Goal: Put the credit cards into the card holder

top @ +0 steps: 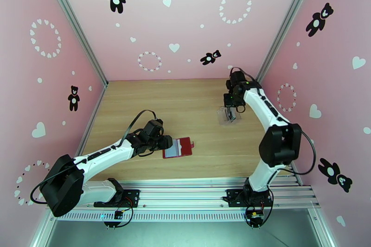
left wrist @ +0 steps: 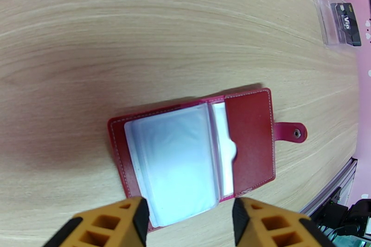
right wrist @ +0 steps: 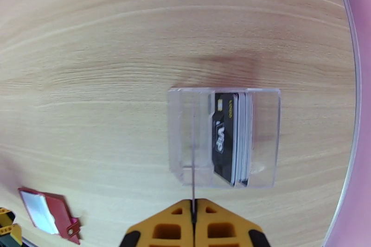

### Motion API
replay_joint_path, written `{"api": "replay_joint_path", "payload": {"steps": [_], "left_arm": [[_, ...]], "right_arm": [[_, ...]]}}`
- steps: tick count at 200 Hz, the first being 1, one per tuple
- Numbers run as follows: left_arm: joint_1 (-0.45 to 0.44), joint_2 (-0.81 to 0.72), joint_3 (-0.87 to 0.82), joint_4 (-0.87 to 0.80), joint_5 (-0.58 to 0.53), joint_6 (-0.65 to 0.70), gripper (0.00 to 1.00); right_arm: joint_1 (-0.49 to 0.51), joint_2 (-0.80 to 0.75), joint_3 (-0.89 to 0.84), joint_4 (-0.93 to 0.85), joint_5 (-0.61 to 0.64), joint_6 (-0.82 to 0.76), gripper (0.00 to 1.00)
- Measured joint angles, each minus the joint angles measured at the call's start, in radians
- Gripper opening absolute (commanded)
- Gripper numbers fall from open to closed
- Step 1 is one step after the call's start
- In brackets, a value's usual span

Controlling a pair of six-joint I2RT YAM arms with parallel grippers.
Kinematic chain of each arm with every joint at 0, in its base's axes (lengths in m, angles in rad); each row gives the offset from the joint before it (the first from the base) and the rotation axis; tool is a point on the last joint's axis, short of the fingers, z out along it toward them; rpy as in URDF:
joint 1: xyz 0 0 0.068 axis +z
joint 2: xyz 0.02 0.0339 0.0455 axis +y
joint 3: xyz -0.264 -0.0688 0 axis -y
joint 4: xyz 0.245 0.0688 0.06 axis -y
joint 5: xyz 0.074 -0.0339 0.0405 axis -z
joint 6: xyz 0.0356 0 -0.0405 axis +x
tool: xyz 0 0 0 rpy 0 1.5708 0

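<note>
The red card holder [left wrist: 248,136] lies open on the wooden table, pale clear sleeves [left wrist: 171,160] up and snap tab [left wrist: 292,132] to the right. My left gripper [left wrist: 190,218] is open, one finger on each side of the sleeves' near edge; it sits just left of the holder [top: 178,147]. The dark credit cards [right wrist: 225,143] stand on edge in a clear plastic box [right wrist: 266,104]. Directly over that box, my right gripper [right wrist: 192,206] is shut on a thin card seen edge-on, which runs from the fingertips into the box. From above, the right gripper [top: 230,105] hangs over the box [top: 227,117].
Pink walls with aluminium posts close in the table on three sides. The clear box [left wrist: 341,23] lies far right of the holder, close to the right wall. Bare wood separates holder and box. A metal rail [top: 195,192] runs along the near edge.
</note>
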Motion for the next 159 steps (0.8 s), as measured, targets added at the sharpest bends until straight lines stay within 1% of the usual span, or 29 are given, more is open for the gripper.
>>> {"api": "replay_joint_path", "payload": {"steps": [13,27,50,78,94,114,127,144,159], "left_arm": [[0.0,-0.004,0.0,0.0,0.0,0.0,0.53],[0.0,-0.01,-0.004,0.001,0.0,0.0,0.53],[0.0,-0.011,-0.019,0.003,0.0,-0.003,0.53],[0.0,-0.011,-0.041,0.008,0.008,-0.011,0.53],[0.0,-0.011,-0.051,0.01,0.016,-0.018,0.51],[0.0,-0.011,-0.065,0.025,0.022,-0.026,0.49],[0.0,-0.011,-0.071,0.031,0.023,-0.031,0.46],[0.0,-0.01,-0.075,0.033,0.024,-0.037,0.44],[0.0,-0.003,-0.077,0.037,0.031,-0.041,0.37]], "right_arm": [[0.016,-0.077,-0.086,0.053,-0.079,0.035,0.0],[0.068,-0.146,-0.187,0.118,-0.168,0.08,0.0],[0.209,-0.215,-0.352,0.235,-0.294,0.178,0.0],[0.379,-0.249,-0.51,0.371,-0.395,0.313,0.0],[0.447,-0.251,-0.571,0.448,-0.415,0.386,0.0],[0.505,-0.248,-0.614,0.513,-0.425,0.455,0.0],[0.524,-0.241,-0.636,0.566,-0.423,0.497,0.0],[0.535,-0.206,-0.66,0.636,-0.429,0.545,0.0],[0.542,-0.163,-0.676,0.69,-0.436,0.576,0.0]]}}
